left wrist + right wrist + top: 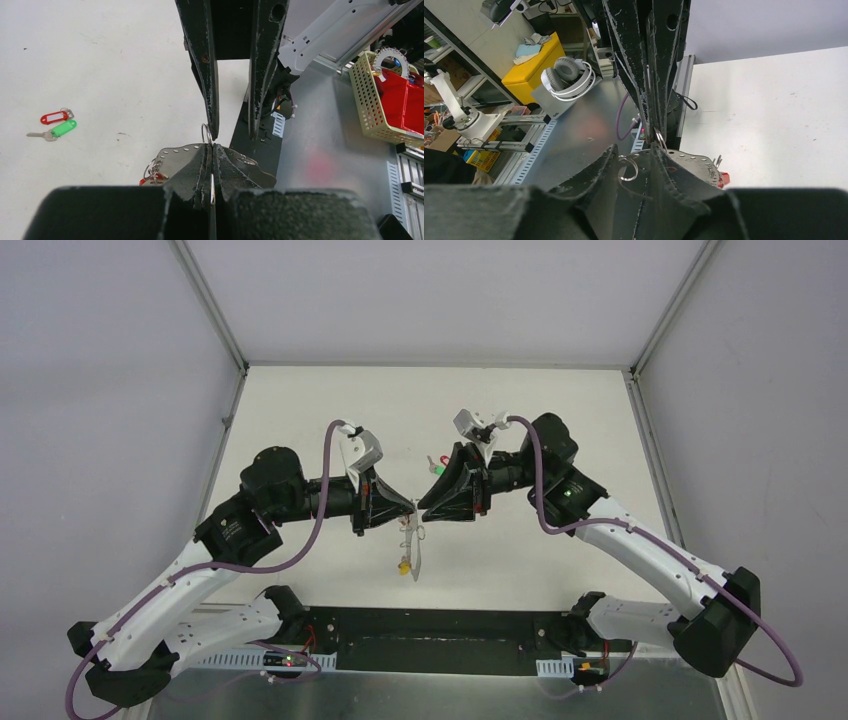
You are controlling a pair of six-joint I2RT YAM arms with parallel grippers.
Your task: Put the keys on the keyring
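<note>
Left gripper (412,508) clenched on the keyring (412,545), which hangs between meeting fingertips, long axis toward the arm bases, yellow-tagged key (403,565) lowest. Right gripper (423,508) jaws parted. Yellow basket (367,107) holds red bins (400,97).

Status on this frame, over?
Left gripper shut on the keyring. Right gripper open, tip to tip with it. Yellow-tagged key hangs below; red-tagged key and green-tagged key lie on the table. No obstruction seen.

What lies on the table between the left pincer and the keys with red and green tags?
Nothing. The left wrist view shows only bare white table between the left pincer and those keys.
</note>
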